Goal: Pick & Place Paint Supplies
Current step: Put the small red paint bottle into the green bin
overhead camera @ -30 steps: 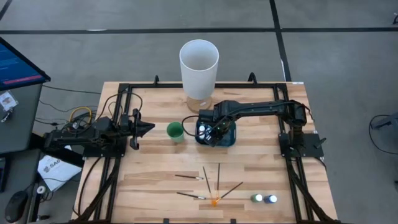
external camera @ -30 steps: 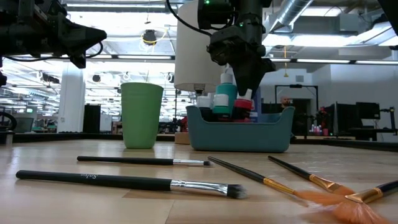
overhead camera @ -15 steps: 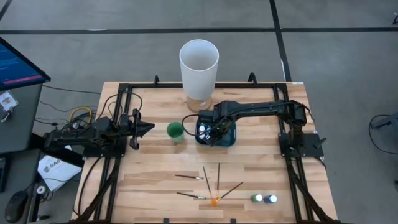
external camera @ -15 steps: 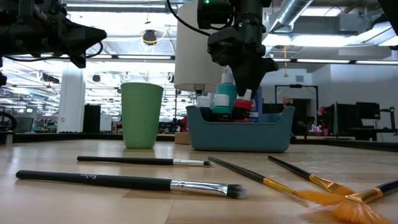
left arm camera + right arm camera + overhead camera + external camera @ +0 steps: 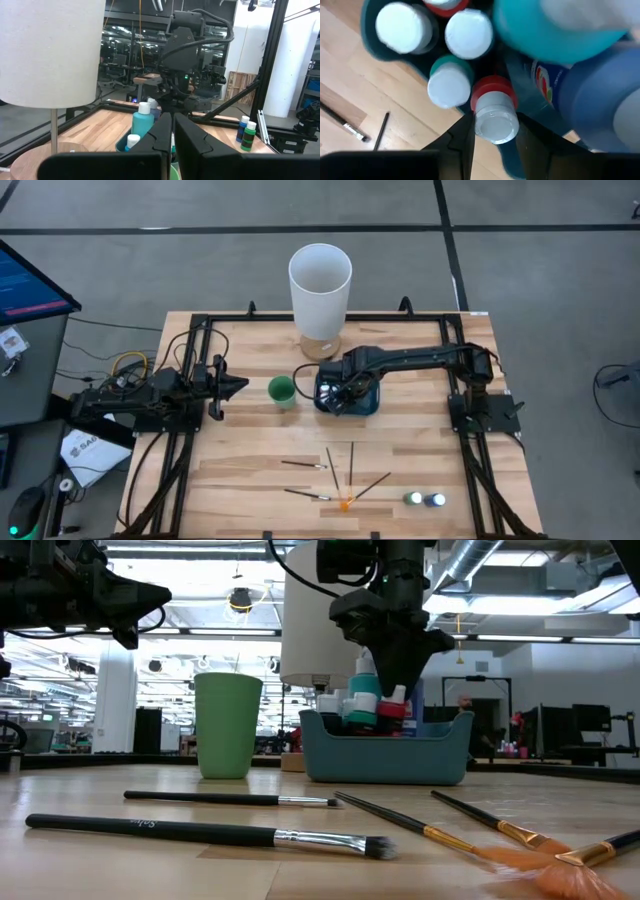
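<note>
Blue bin [image 5: 385, 755] crowds bottles around right gripper's [image 5: 492, 127] red bottle [image 5: 493, 111].

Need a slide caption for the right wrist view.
Right gripper around a red paint bottle in the blue bin among other bottles.

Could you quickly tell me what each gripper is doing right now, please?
Left gripper: shut, empty, waiting beside the green cup.
Right gripper: closed on a red bottle over the blue bin.
</note>
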Tool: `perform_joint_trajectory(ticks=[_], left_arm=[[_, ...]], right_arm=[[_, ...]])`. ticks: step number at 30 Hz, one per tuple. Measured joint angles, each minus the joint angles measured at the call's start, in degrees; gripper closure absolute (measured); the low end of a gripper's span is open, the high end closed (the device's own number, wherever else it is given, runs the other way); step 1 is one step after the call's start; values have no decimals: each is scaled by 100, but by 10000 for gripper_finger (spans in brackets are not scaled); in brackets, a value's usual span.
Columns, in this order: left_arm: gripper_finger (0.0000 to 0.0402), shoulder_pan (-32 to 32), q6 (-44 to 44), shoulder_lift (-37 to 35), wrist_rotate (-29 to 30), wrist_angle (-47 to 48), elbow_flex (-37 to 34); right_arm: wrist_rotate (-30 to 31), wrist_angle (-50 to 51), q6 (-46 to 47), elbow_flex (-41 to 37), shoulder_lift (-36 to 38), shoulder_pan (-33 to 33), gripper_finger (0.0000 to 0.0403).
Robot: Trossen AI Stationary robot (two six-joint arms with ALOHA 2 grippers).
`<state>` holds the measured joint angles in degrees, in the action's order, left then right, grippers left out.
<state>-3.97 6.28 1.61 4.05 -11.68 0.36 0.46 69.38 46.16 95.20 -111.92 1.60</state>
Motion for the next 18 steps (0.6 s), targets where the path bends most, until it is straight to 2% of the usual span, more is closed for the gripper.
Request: perform_joint_trajectory(ticks=[18], left_arm=[[394, -1, -2, 0, 0, -2, 0]], right_arm=[[-62, 83, 146, -4, -185, -87, 288]])
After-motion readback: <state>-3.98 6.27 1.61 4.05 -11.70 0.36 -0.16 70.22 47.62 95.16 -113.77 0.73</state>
